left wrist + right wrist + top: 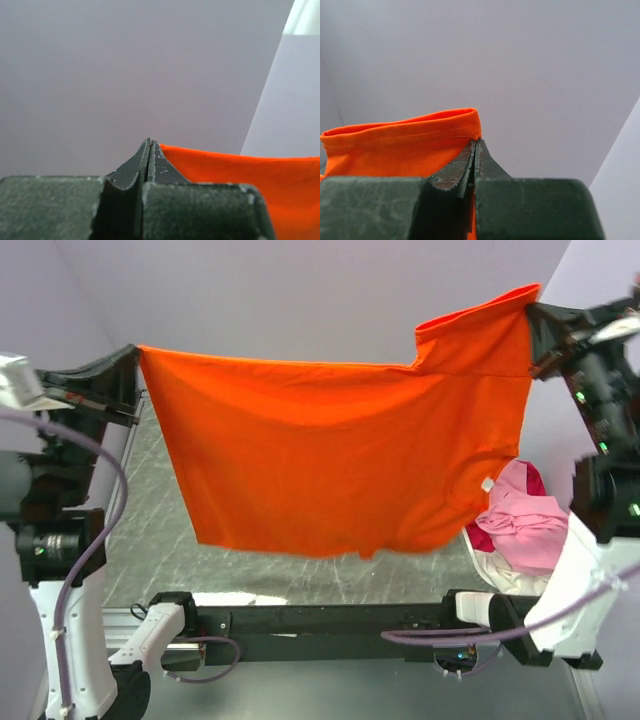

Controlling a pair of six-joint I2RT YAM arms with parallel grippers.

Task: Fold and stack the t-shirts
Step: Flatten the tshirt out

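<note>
- Left claw (133, 368), black and two-fingered, is clamped tight on one top corner of the bright orange short-sleeved fabric t-shirt (330, 460).
- From the left wrist camera the left claw (150, 147) shows its fingers pressed flat together, and the orange cloth (240, 175) runs off to their right.
- Right claw (537, 318), also black, is likewise closed on the shirt. It grips the far upper corner, which sits higher than the left one.
- From the right wrist camera the right claw (476, 146) pinches a stitched, rolled hem (400, 132) of the orange fabric.
- The shirt hangs in the air, stretched wide between the two claws, and its lower edge hangs loose over the desk.
- A small white tag (487, 483) sits at the shirt's neckline; any writing on it is too small to read.
- At the desk's right side, beside the right arm, lies a crumpled pile. A light pink t-shirt (528, 520) is on top, a magenta-red t-shirt (480, 538) shows at the pile's edges, and a white t-shirt (508, 570) lies below.
- The desk (150, 530) has a grey, marble-veined top.
- Plain pale lilac-grey walls (300, 290) close off the back and sides.
- A black crossbar (330, 618) joins the arm bases at the near edge, and purple cables (95, 540) loop along the arms.
</note>
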